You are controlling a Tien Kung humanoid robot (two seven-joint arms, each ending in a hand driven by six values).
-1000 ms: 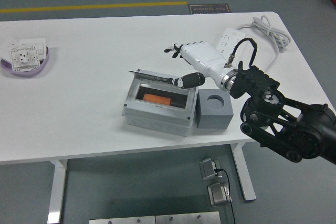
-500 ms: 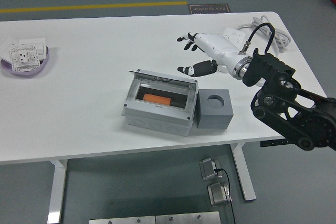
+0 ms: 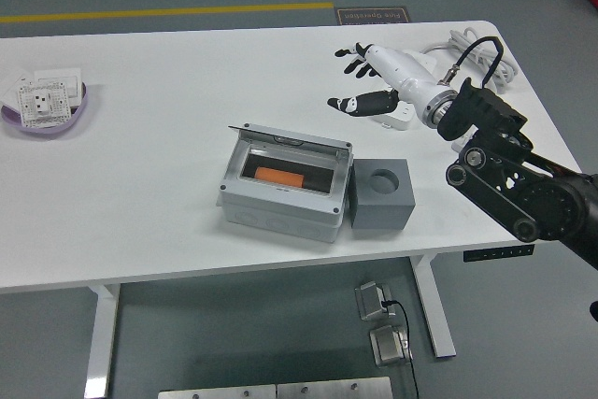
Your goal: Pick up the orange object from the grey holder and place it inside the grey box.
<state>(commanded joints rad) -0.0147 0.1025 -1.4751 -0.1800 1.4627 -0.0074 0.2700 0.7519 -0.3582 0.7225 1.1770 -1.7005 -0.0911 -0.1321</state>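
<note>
Since the earlier frame the right hand [image 3: 388, 81] moved back from the box toward the far right of the table, approx. over the white power strip [image 3: 411, 91]. It holds nothing.

Its fingers [image 3: 353, 53] are spread apart and relaxed, dark tips showing, thumb [image 3: 360, 103] sticking out to the left below them. Behind the fingers I see the white palm shell, then a metal wrist ring w/ a black cable looping up, then the black arm [image 3: 514, 184] leaving at the right edge.

Orange object [image 3: 280, 177] lies inside the grey box [image 3: 280, 207], flat, in the open window. The box lid [image 3: 294, 140] stands tilted open at the far side. Grey holder [image 3: 381, 195] sits just beside the box on the right, touching or nearly so, I cannot tell which; its round hole on top has nothing in it.

Power strip has a white cable [image 3: 481, 53] coiled near the far right corner. At the far left a purple bowl [image 3: 47, 114] holds white socket plates.

Writing: a dark floor sign [image 3: 372, 15] beyond the table reads "Fire Operation". No brand or label is readable on box or holder. A yellow line [image 3: 168, 12] runs on the floor.

Left arm is not in my view.
</note>
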